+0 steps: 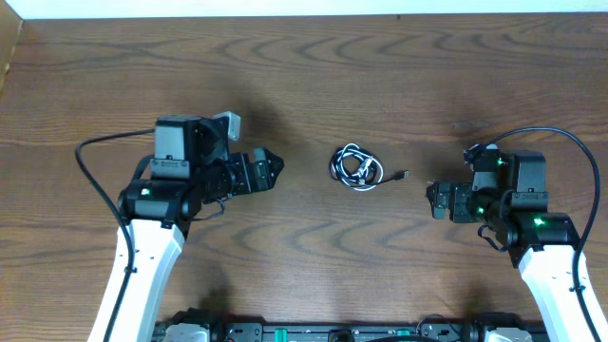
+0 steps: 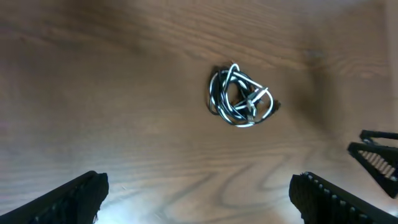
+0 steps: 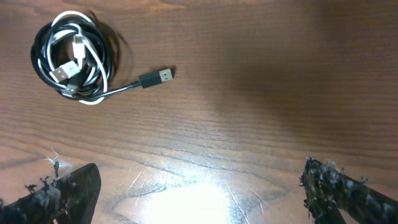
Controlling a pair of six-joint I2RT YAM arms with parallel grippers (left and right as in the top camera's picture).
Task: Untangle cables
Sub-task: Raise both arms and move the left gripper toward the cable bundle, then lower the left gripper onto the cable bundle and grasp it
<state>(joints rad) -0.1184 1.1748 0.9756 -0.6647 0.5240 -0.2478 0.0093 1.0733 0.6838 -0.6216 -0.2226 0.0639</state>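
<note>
The cables (image 3: 71,59), one white and one black, lie coiled together in a small round bundle on the wooden desk (image 1: 313,66) between the arms, with a black USB plug (image 3: 155,78) trailing out. The left hand (image 1: 274,168) and the right hand (image 1: 429,198) gape wide, holding nothing, apart from the bundle.

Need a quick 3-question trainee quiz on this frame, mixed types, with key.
1. True or false: the white and black cables lie coiled together in one bundle.
2. What colour is the plug that sticks out of the bundle? A) white B) black C) red
3. Is the left gripper or the right gripper holding anything?
Key: 1 true; 2 B; 3 neither, both are open.
</note>
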